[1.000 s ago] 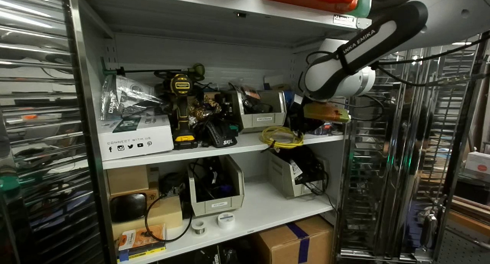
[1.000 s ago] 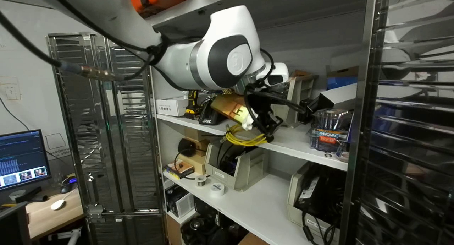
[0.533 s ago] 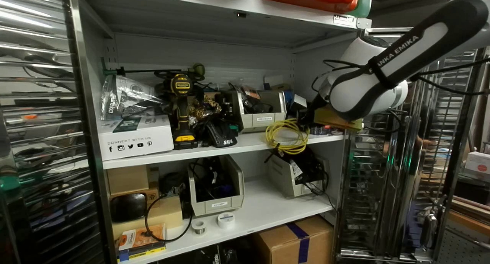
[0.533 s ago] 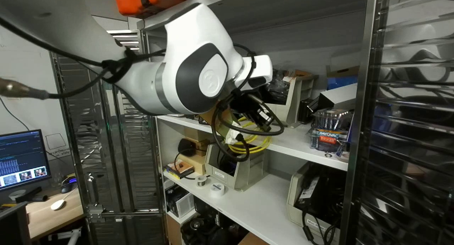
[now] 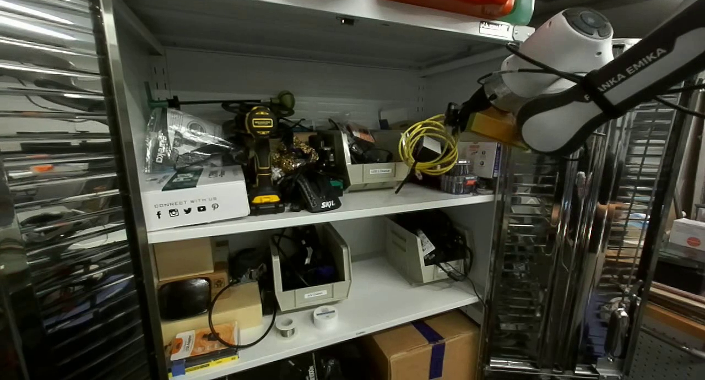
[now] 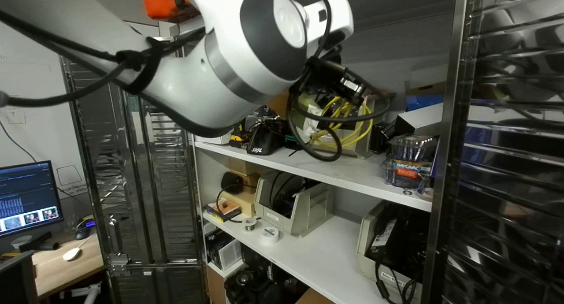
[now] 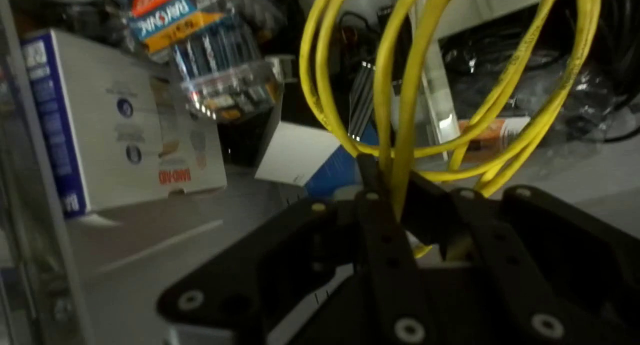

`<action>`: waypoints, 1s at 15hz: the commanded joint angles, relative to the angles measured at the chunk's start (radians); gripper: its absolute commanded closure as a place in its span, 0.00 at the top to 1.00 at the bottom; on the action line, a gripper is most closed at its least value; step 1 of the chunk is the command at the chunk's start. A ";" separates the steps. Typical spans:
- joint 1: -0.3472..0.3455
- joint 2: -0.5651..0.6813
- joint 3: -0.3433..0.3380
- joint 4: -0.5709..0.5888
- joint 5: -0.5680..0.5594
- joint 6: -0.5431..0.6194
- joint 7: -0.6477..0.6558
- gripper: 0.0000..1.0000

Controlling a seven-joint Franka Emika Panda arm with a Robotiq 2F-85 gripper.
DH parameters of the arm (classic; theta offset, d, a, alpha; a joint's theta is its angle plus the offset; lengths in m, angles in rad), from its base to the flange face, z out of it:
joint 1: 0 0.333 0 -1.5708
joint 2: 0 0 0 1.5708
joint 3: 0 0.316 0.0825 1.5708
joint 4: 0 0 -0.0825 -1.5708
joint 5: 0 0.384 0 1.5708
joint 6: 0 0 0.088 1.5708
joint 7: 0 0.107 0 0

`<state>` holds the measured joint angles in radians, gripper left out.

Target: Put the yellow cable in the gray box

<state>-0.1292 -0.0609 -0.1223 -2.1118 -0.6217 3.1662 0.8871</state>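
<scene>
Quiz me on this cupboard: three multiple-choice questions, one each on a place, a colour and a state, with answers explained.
1. Where is the drill?
A. On the desk
B. Beside the white "Connect with us" box
C. On the floor

2. What colour is the tape on the big cardboard box?
A. Blue-purple
B. White
C. Orange

3. The yellow cable is:
A. On the floor
B. Wound round the drill
C. Gripped in the robot's hand

1B: an exterior view shows them side by side.
2A: a bluish strip crosses the box's top and front.
3C: the wrist view shows strands pinched in its grip.
</scene>
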 commanded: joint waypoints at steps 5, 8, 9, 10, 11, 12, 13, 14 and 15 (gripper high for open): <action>-0.053 0.094 0.078 0.303 -0.500 -0.018 0.475 0.07; -0.013 0.163 0.105 0.390 -0.669 -0.052 0.607 0.07; 0.002 0.194 0.109 0.426 -0.731 -0.059 0.645 0.07; 0.018 0.224 0.110 0.461 -0.786 -0.065 0.683 0.07; 0.034 0.259 0.107 0.512 -0.852 -0.072 0.732 0.07; 0.050 0.292 0.104 0.560 -0.910 -0.079 0.776 0.07; 0.064 0.323 0.102 0.607 -0.969 -0.091 0.824 0.07; 0.075 0.356 0.100 0.664 -1.028 -0.109 0.876 0.07; 0.082 0.383 0.102 0.707 -1.077 -0.126 0.917 0.07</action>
<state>-0.0750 0.2159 -0.0136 -1.5969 -1.5604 3.0711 1.6750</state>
